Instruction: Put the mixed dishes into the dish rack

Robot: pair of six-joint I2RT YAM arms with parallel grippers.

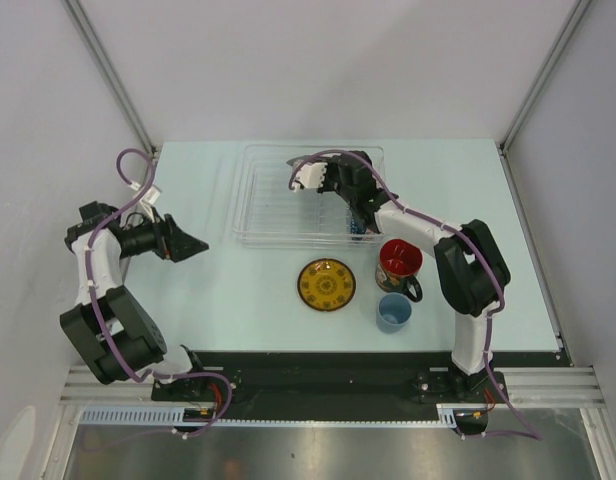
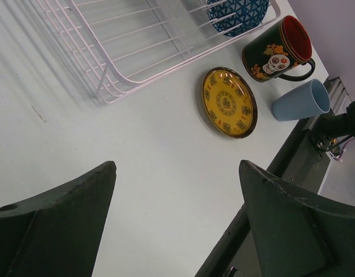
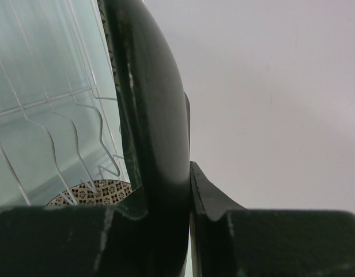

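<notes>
My right gripper point(image 1: 336, 185) hangs over the right part of the clear dish rack point(image 1: 258, 205), shut on the black square plate point(image 3: 154, 115), which stands on edge between the fingers point(image 3: 209, 196). Below it in the rack point(image 3: 45, 115) lies the beige patterned bowl point(image 3: 99, 189). The blue patterned bowl point(image 2: 238, 14) sits at the rack's near right corner. On the table in front of the rack point(image 2: 108, 75) are the yellow saucer point(image 1: 326, 284), the red-inside mug point(image 1: 398, 264) and the light-blue cup point(image 1: 394, 312). My left gripper point(image 1: 193, 245) stays open and holds nothing, left of the rack.
The left wrist view shows the saucer point(image 2: 229, 102), the mug point(image 2: 275, 49) standing upright and the cup point(image 2: 301, 101) near the table's front edge. Grey walls enclose the table on three sides.
</notes>
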